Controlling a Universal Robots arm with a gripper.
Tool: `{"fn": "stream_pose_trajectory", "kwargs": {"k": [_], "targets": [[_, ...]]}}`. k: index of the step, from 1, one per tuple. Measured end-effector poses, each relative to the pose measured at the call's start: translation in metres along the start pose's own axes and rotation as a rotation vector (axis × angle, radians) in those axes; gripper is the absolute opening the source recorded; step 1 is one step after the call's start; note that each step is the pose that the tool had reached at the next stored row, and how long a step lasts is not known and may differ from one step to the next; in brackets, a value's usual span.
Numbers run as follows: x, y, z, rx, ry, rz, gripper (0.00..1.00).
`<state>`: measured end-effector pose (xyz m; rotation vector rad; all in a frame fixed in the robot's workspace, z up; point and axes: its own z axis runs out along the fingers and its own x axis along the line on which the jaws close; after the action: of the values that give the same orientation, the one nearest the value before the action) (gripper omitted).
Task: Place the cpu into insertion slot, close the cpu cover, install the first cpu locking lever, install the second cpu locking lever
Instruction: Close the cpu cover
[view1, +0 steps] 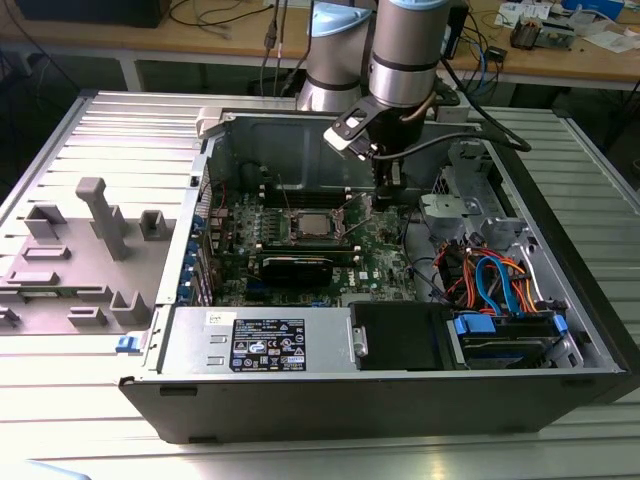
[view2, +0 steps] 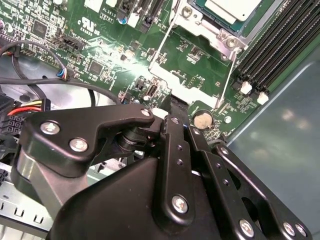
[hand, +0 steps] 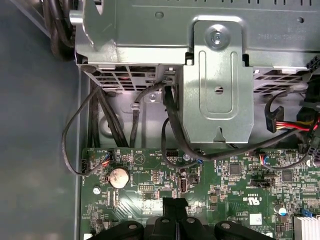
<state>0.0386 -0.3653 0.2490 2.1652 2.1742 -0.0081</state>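
Note:
The cpu (view1: 318, 224) lies flat in the insertion slot (view1: 297, 226) on the green motherboard; in the second wrist view its silver top (view2: 232, 9) sits clear of the silvery cpu cover (view2: 210, 31), which stands open, leaning out towards my gripper. The cover's two thin side arms (view2: 166, 40) (view2: 226, 80) run out from the socket towards me. My gripper (view1: 384, 202) hangs just off the socket on the exterior view's right, low over the board. Its black fingers meet at the tip (view2: 168, 106) (hand: 175, 204) and are shut, with nothing seen between them.
A metal drive cage (hand: 215, 90) with black and coloured cables (hand: 285, 125) stands beside my gripper. Memory slots (view2: 280, 45), a coin battery (hand: 119, 176) and a black card (view1: 300, 266) surround the socket. The power supply (view1: 260, 342) lines the case front. A grey fixture (view1: 90, 240) sits outside.

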Motion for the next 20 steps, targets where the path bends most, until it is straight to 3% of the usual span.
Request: {"fn": "stream_pose_trajectory", "kwargs": {"k": [5,16,19,20], "targets": [[0.0,-0.0073,-0.0003,-0.0107,0.0,0.001,0.11],[0.0,-0.0191,-0.0009,-0.0263,-0.0003,0.001,0.11],[0.0002,-0.0267,-0.0012,-0.0361,-0.0003,0.002,0.11],[0.0001,-0.0322,-0.0015,-0.0428,-0.0006,0.002,0.11]]}}
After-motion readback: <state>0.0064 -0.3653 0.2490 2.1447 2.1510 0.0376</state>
